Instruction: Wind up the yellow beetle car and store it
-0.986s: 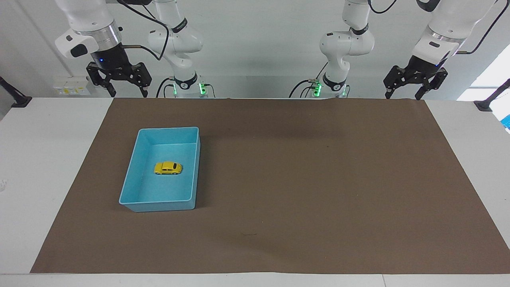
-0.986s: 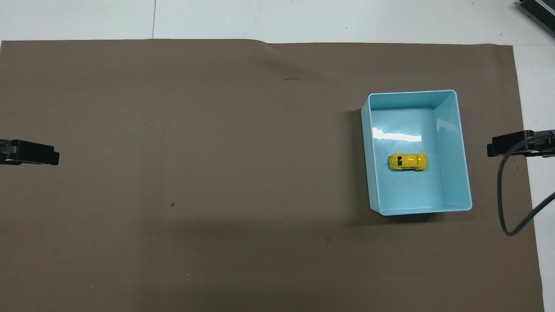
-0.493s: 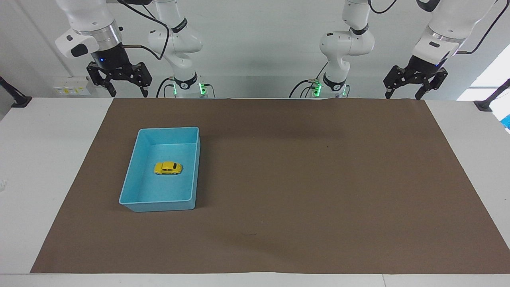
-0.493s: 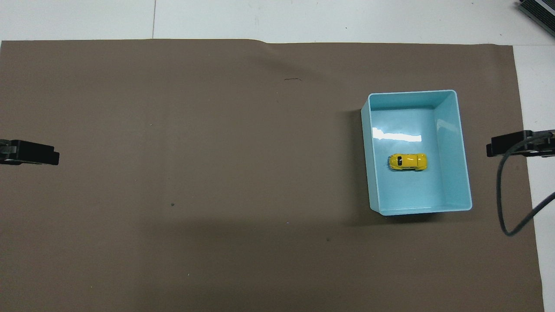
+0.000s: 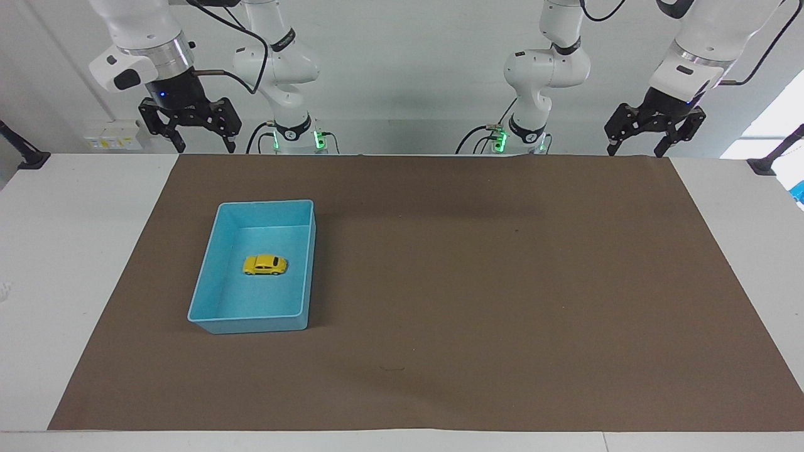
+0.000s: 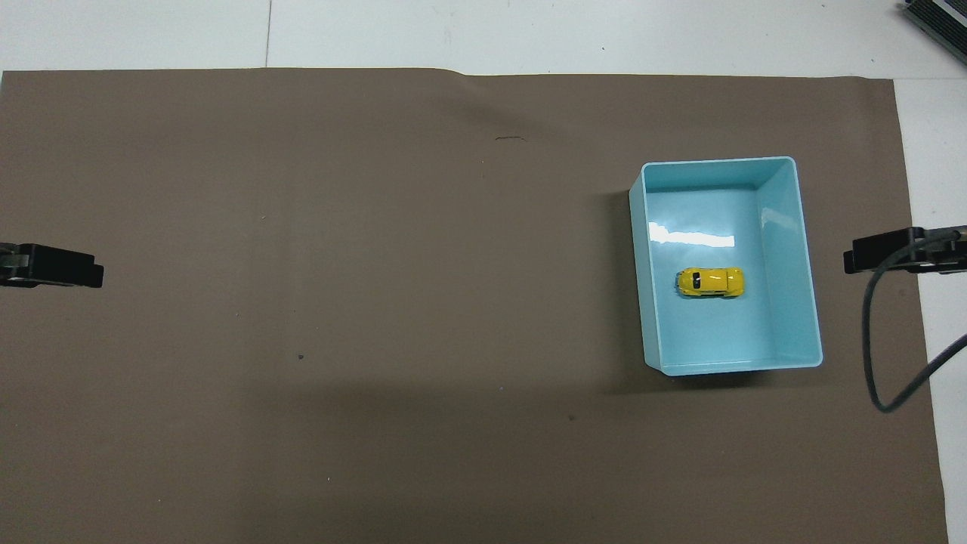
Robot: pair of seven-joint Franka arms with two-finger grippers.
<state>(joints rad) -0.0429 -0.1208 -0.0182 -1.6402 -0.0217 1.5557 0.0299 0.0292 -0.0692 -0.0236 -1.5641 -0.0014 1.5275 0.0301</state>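
Overhead view, yellow beetle car (image 6: 710, 282) (dark windows) in blue bin (image 6: 801, 249), both hands open

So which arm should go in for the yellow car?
The right arm, probably. The yellow beetle car sits in the blue bin toward the right arm's end of the table, inward of the open right gripper. The left gripper, open too, waits up at the other end.

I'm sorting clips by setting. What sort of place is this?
Probably a robotics lab bench: two white Franka arms at a white table covered by a brown paper mat, with a small yellow toy beetle car in a light blue plastic bin.
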